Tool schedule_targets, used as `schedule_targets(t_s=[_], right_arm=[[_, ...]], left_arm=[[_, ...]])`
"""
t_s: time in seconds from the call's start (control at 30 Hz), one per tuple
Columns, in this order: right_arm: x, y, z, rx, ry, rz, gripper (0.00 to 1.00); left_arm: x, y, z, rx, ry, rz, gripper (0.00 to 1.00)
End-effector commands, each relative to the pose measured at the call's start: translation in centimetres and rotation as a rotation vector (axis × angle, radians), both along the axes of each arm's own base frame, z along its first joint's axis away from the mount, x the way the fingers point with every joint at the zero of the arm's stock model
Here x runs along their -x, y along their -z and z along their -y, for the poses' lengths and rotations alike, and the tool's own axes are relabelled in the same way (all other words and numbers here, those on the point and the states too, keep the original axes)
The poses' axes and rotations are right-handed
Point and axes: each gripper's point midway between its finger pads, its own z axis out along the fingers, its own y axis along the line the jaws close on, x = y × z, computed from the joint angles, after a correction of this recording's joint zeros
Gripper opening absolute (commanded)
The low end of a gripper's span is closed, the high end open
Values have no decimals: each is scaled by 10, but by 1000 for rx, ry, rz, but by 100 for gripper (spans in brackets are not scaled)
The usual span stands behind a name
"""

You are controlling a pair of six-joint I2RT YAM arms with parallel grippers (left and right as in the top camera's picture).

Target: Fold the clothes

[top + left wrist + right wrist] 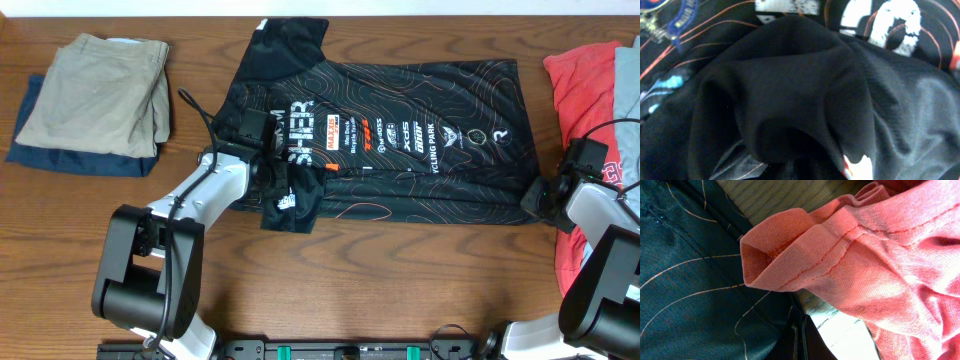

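Note:
The clothes (420,150), a black jersey with thin orange contour lines and rows of logos, lie spread flat across the middle of the table. The lower left sleeve (290,205) is bunched and turned inward. My left gripper (275,165) sits on the jersey's left part. In the left wrist view a raised fold of black cloth (790,90) fills the frame and hides the fingers, which are shut on it. My right gripper (535,197) is at the jersey's lower right corner. Its fingers (801,342) are pressed together on the dark hem (690,290).
A folded khaki garment (95,95) lies on a navy one (60,158) at the far left. A red garment (590,90) (880,255) with a pale blue piece (628,85) on it is heaped at the right edge, touching the right arm. Bare wood (400,280) runs along the front.

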Motion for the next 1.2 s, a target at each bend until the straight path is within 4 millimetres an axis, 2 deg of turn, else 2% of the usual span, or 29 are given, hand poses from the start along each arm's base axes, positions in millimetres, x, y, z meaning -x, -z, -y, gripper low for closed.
schedule_targets(t_s=[0.0,0.1,0.17,0.27,0.33,0.4,0.47,0.5,0.57,0.6,0.63,0.83,0.97,1.07,1.17], right_arm=[[27,22,-4,-27,30,-97,1],[27,22,-4,-27,30,-97,1],[27,22,-4,-28,30,-98,1],[27,22,-4,-28,30,-98,1],[27,22,-4,-28,30,-98,1],[27,22,-4,-28,30,-98,1],[27,22,-4,-28,30,-98,1],[27,22,-4,-28,30,-98,1],[27,22,-4,-28,30,-98,1],[27,22,-4,-28,30,-98,1],[27,22,-4,-28,30,-98,1],[27,22,-4,-28,30,-98,1],[27,22,-4,-28,30,-97,2],[26,22,-6,-39,27,-93,2],[24,23,-9,-58,21,-81,2]], left_arm=[[-2,0,3,14,5,-2,6],[-4,-6,5,23,6,13,6],[-11,-17,7,50,5,47,6],[-33,-45,7,79,-11,147,6],[-53,-73,4,105,-29,254,6],[-75,-102,-3,131,-55,378,6],[-89,-120,-13,148,-98,457,6],[-94,-125,-20,158,-136,476,10],[-96,-124,-33,173,-215,458,40],[-94,-120,-38,171,-238,437,47],[-90,-114,-42,161,-248,408,50],[-56,-81,-57,100,-283,224,53],[-29,-59,-82,-56,-325,120,53],[-18,-49,-102,-170,-351,97,54],[-15,-43,-115,-243,-368,98,57]])
